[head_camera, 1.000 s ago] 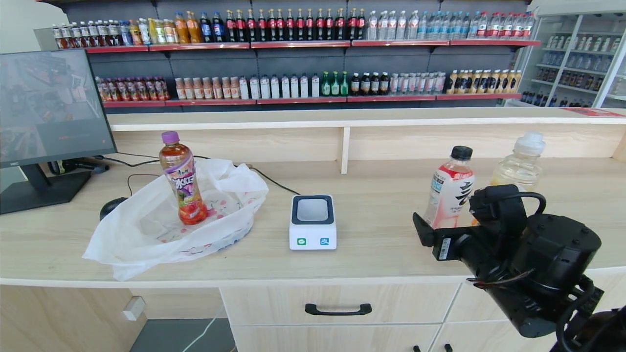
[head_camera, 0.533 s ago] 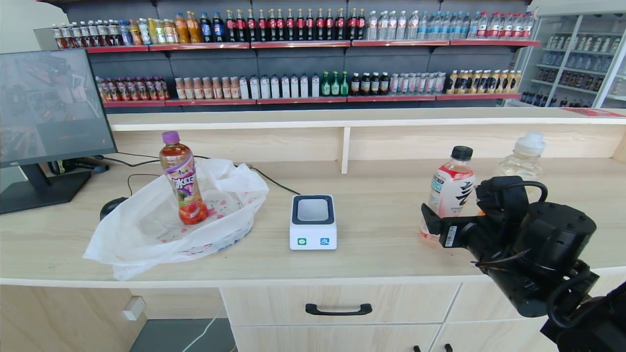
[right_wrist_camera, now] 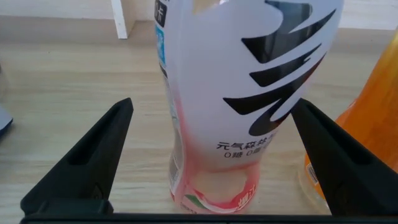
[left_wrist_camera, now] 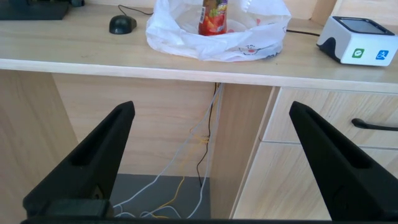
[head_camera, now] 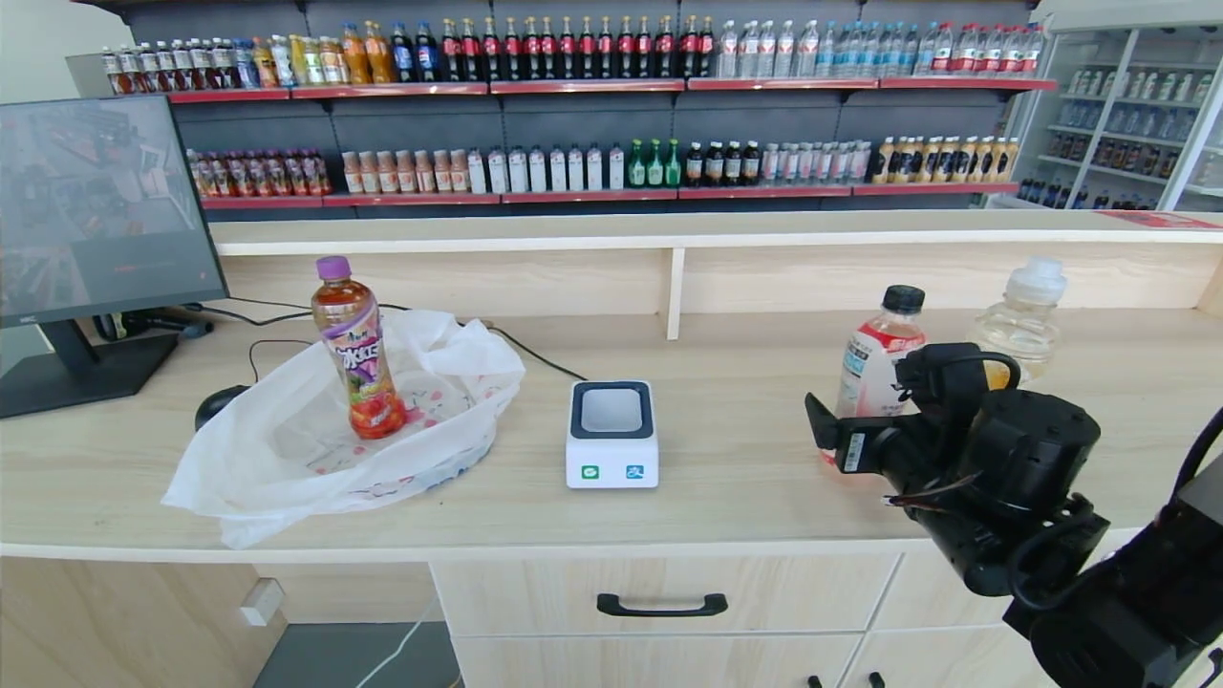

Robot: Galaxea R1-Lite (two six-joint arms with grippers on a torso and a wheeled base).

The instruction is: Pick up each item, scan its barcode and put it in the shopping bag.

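Head cam sits high, looking forward and down over the table (head_camera: 745, 420) toward the drink shelves (head_camera: 573, 86) at 12 o'clock – a wide, stand-back view. Left wrist cam hangs low out in front of the table, facing the drawer fronts (left_wrist_camera: 311, 143) past the spread fingers of the left hand (left_wrist_camera: 211, 107). It shares the shopping bag (left_wrist_camera: 217, 37) and scanner (left_wrist_camera: 357, 40) with the head cam. Right wrist cam is down near table height, right up against the pink bottle (right_wrist_camera: 249, 124) – the one at 2 o'clock from the head.
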